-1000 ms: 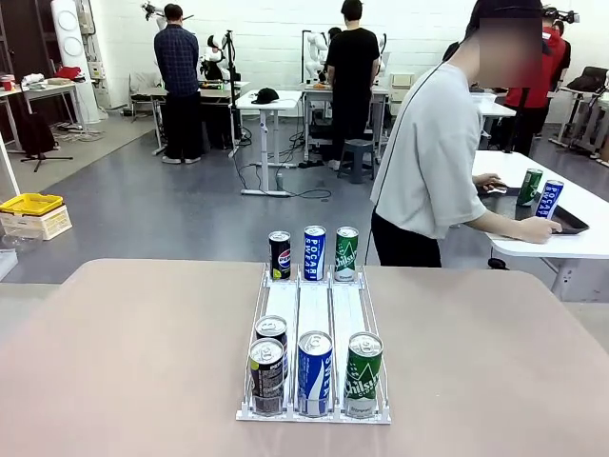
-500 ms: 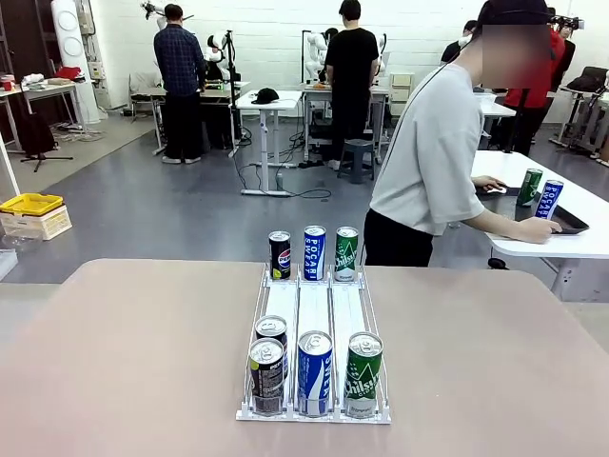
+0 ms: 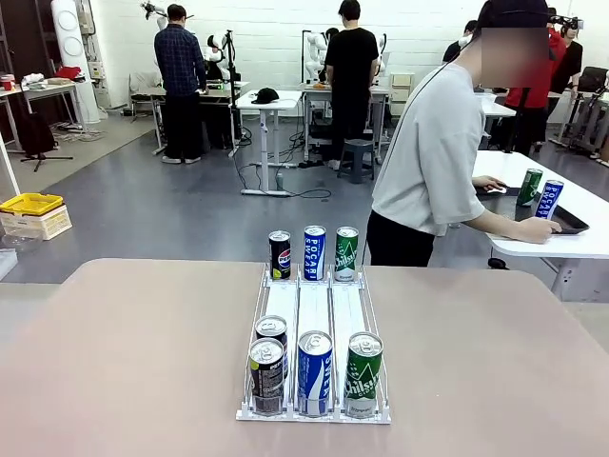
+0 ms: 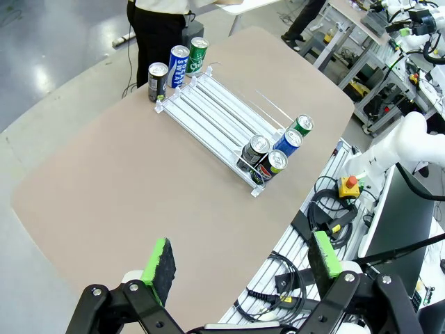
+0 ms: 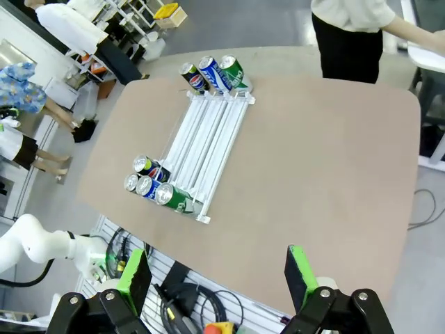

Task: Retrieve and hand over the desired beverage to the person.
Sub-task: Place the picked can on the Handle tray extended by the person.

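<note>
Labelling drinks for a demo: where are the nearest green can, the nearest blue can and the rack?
Nearest green can (image 3: 363, 375), front view, label.
Nearest blue can (image 3: 315, 372), front view, label.
Rack (image 3: 314, 305), front view, bare middle lane.

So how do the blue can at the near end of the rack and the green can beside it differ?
The blue can stands in the middle lane; the green can in the right lane. The blue one bears white lettering on blue; the green one white lettering on green. Both stand upright, tops unopened, at the rack's near end.
</note>
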`<action>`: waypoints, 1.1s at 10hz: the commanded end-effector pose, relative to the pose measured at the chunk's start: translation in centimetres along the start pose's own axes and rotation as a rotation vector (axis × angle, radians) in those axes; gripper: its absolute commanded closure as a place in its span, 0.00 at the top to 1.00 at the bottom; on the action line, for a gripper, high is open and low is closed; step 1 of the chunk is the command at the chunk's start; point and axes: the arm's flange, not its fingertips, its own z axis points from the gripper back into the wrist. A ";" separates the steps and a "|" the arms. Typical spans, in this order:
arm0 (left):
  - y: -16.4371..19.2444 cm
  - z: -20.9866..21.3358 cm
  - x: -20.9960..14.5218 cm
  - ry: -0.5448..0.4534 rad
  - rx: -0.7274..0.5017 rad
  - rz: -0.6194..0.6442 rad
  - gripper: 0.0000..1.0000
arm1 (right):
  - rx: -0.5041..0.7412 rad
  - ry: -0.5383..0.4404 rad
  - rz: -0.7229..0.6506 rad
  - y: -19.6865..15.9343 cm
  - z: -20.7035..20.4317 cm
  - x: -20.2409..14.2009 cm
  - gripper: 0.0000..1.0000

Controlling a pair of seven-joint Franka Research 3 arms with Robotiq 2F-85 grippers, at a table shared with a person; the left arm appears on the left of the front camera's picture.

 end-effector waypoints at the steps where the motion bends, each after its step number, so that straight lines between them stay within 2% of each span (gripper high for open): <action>1: 0.0 0.1 0.0 -0.013 -0.016 -0.023 1.00 | 0.001 -0.002 -0.002 0.0 -0.1 -0.3 1.00; 11: 0.0 0.1 0.0 -0.013 -0.016 -0.023 1.00 | 0.001 -0.002 -0.002 0.0 -0.1 -0.3 1.00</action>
